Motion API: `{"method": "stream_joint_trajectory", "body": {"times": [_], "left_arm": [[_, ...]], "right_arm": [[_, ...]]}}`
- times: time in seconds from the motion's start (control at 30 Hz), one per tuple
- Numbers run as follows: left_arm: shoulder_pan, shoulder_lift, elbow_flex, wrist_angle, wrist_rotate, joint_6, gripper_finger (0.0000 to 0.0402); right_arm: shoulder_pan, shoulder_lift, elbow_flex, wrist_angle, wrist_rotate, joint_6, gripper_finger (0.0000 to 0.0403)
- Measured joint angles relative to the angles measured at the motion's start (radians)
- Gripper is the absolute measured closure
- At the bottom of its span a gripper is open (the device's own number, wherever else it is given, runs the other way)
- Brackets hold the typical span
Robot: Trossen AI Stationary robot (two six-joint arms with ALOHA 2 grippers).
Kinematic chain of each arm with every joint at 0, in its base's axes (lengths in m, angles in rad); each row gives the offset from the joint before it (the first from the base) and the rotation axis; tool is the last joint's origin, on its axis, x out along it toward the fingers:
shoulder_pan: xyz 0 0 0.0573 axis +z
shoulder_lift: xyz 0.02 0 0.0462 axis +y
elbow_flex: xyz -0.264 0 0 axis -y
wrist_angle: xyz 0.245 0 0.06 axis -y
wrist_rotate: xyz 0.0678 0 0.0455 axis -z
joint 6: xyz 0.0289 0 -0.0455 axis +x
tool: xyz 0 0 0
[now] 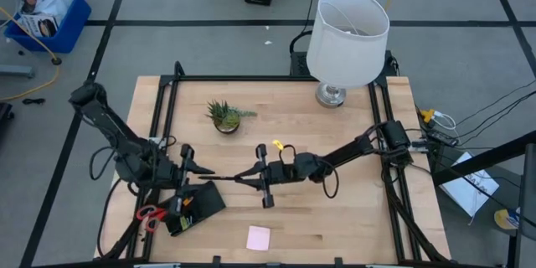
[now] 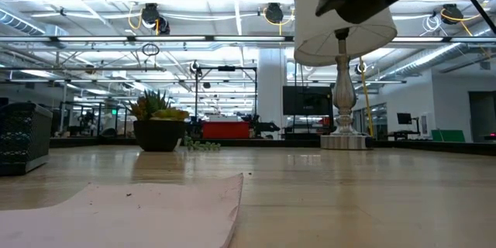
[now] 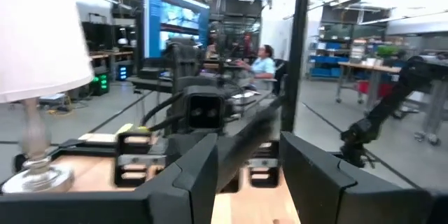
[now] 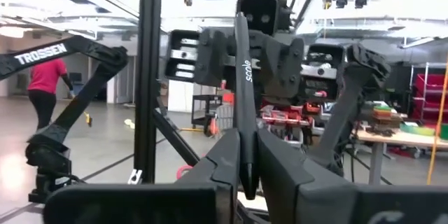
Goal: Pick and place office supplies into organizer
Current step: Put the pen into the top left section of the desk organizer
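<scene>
The right gripper (image 4: 246, 155) has its fingers pressed together on a thin black pen (image 4: 244, 98), which rises straight out from between the pads and carries white lettering along its barrel. Seen from above, this gripper (image 1: 244, 176) sits near the middle of the table (image 1: 352, 209), and the pen (image 1: 224, 175) lies level with its long axis running from 3 o'clock to 9 o'clock, its free end aimed at the other arm. The left gripper (image 1: 194, 170) faces it from the 9 o'clock side, close by, its fingers (image 3: 192, 175) spread apart with a gap between them; whether they touch the pen I cannot tell from any view. Both grippers hang above the tabletop rather than resting on it. Just below the left gripper, toward 7 o'clock from the table's middle, lies the black organizer (image 1: 201, 203), skewed on the wood, with some small items in it that are too tiny to name. The red-handled scissors (image 1: 149, 215) lie just beside its 9 o'clock edge. The pink sticky-note pad (image 1: 258, 237) sits alone toward 6 o'clock, well apart from the tray. Something small and yellow (image 1: 277, 145) rests just at 12 o'clock of the right arm's wrist. A potted plant (image 1: 224, 115) stands toward 11 o'clock, and a white-shaded lamp (image 1: 347, 25) at 1 o'clock by the far edge.
</scene>
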Motion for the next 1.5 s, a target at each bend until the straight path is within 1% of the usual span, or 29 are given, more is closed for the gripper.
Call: {"method": "stream_joint_trajectory", "body": {"times": [0.1, 0.17, 0.23, 0.3, 0.47, 0.5, 0.7, 0.77, 0.97, 1.07, 1.13, 1.27, 1.33, 1.43, 1.5], "left_arm": [[0.023, 0.0, 0.0, -0.001, 0.036, -0.003, 0.0245], [0.034, 0.0, 0.0, 0.0, 0.038, -0.026, 0.0247], [0.042, 0.0, 0.0, -0.002, 0.04, -0.035, 0.0257], [0.045, 0.0, 0.0, -0.007, 0.041, -0.036, 0.0278], [0.049, 0.0, 0.0, -0.018, 0.028, -0.01, 0.0358], [0.049, 0.0, 0.0, -0.018, 0.026, -0.005, 0.0367], [0.048, 0.0, 0.0, -0.018, 0.022, -0.004, 0.0364], [0.047, 0.0, 0.0, -0.021, 0.024, -0.013, 0.0359], [0.029, 0.0, 0.0, -0.033, 0.043, -0.02, 0.0366], [0.014, 0.0, 0.0, -0.041, 0.041, -0.02, 0.0366], [0.0, 0.0, 0.0, -0.044, 0.04, -0.024, 0.0366], [-0.056, -0.013, 0.0, -0.071, 0.002, -0.026, 0.0366], [-0.09, -0.034, 0.0, -0.104, -0.045, -0.042, 0.0365], [-0.14, -0.068, 0.0, -0.197, -0.135, -0.088, 0.0362], [-0.177, -0.096, 0.0, -0.266, -0.162, -0.126, 0.0365]], "right_arm": [[-0.006, 0.0, 0.0, -0.003, -0.004, 0.009, 0.037], [-0.006, 0.0, 0.0, -0.004, -0.001, 0.007, 0.0374], [-0.006, 0.0, 0.0, -0.007, -0.002, -0.002, 0.0376], [-0.006, 0.0, 0.0, -0.005, -0.002, -0.002, 0.0376], [-0.005, 0.0, 0.0, -0.007, -0.001, 0.003, 0.037], [-0.005, 0.0, 0.0, -0.008, 0.001, 0.004, 0.037], [-0.006, 0.0, 0.0, -0.023, -0.002, 0.031, 0.037], [-0.006, 0.0, 0.0, -0.036, -0.006, 0.032, 0.0358], [0.014, -0.001, -0.002, -0.085, -0.01, 0.048, 0.0317], [0.028, -0.001, -0.002, -0.116, -0.003, 0.048, 0.0305], [0.039, -0.007, -0.008, -0.168, -0.002, 0.051, 0.0299], [0.061, -0.008, -0.033, -0.241, -0.001, 0.051, 0.0294], [0.07, -0.008, -0.051, -0.267, -0.001, 0.052, 0.0294], [0.084, -0.008, -0.086, -0.291, -0.001, 0.055, 0.0294], [0.091, -0.008, -0.112, -0.291, -0.001, 0.066, 0.0294]]}}
